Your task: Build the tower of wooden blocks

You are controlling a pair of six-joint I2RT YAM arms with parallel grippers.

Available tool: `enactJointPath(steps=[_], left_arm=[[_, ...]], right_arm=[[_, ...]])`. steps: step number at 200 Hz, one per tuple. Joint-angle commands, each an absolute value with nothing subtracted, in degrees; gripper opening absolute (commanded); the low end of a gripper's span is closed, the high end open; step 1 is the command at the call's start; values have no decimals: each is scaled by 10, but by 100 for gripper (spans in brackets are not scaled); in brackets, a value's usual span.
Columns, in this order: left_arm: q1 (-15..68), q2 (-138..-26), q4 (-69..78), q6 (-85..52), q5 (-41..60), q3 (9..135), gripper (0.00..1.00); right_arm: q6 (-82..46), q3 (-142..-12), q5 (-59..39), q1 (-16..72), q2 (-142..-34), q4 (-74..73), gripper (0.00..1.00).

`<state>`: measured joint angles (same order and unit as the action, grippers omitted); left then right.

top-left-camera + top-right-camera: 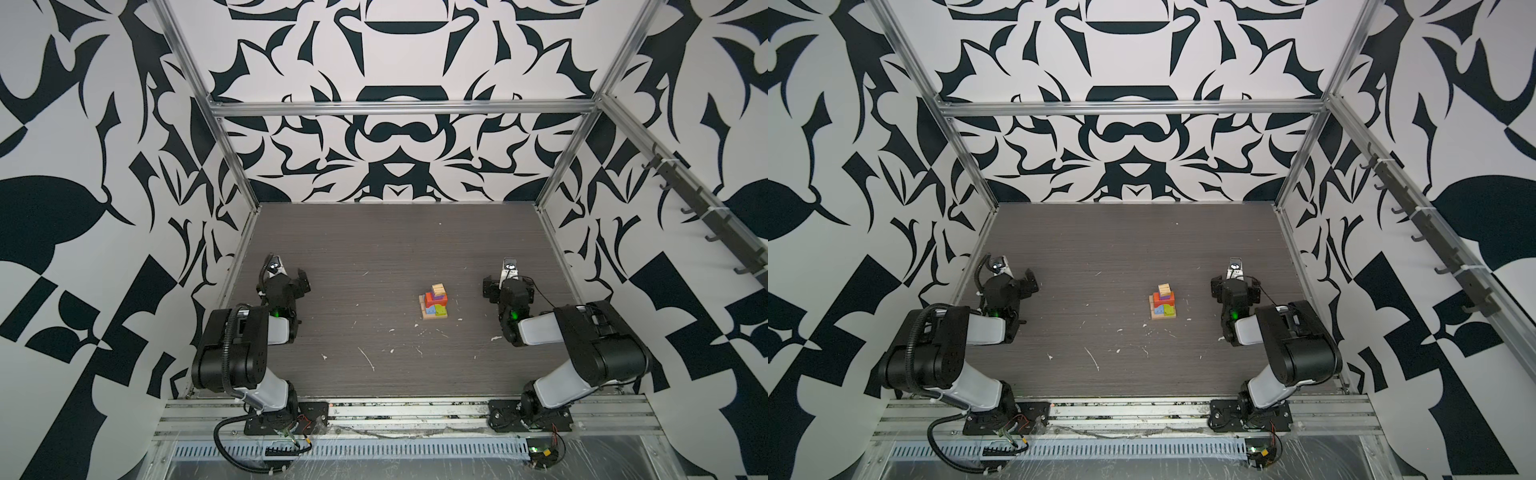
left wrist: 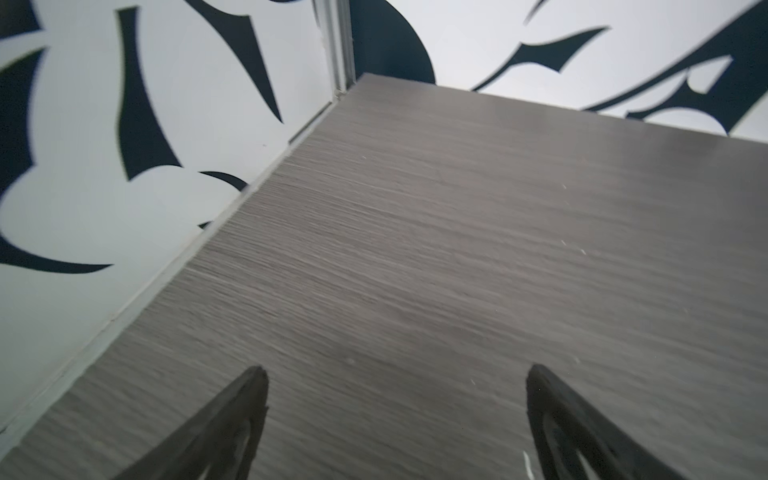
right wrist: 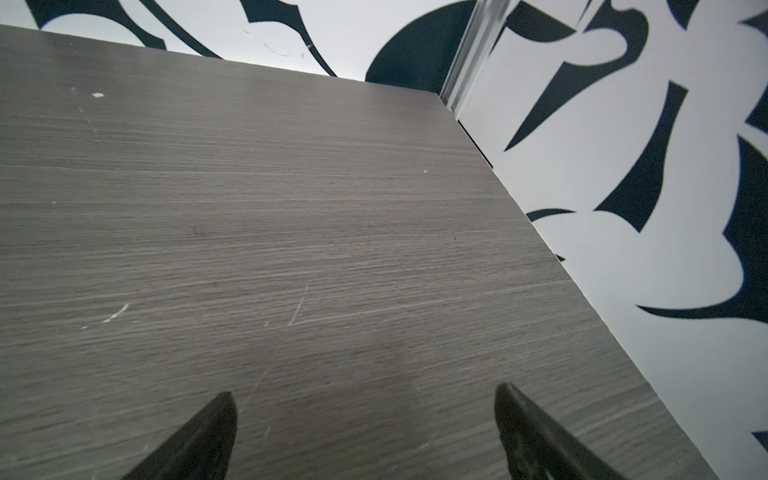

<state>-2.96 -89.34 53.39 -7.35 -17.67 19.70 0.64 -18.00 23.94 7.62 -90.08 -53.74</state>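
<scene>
The wood block tower (image 1: 434, 301) (image 1: 1163, 301) stands on the grey table, right of the middle in both top views. It has tan planks at the base, blue and lime pieces above them, then red-orange and purple pieces, and a tan cube on top. My left gripper (image 1: 291, 272) (image 2: 397, 372) hangs open over bare table far to the tower's left. My right gripper (image 1: 508, 279) (image 3: 365, 392) is open too, a short way to the tower's right, with nothing between its fingers. Neither wrist view shows the tower.
The grey wood-grain table (image 1: 374, 249) carries white specks and scratches near its front. Patterned walls with metal frame posts close in its left, right and far sides. A metal rail (image 1: 415, 411) with both arm bases runs along the front edge.
</scene>
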Motion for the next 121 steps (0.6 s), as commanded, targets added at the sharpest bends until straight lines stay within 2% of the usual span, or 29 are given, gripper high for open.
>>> enactJointPath(steps=[1,121], left_arm=[[-34,-885,536,-88,-160,203,100],[-33,-886,537,-88,-160,203,100]], right_arm=[[-26,-190,241,75,-893,-553,100],[-11,-193,216,75,-893,-546,100]])
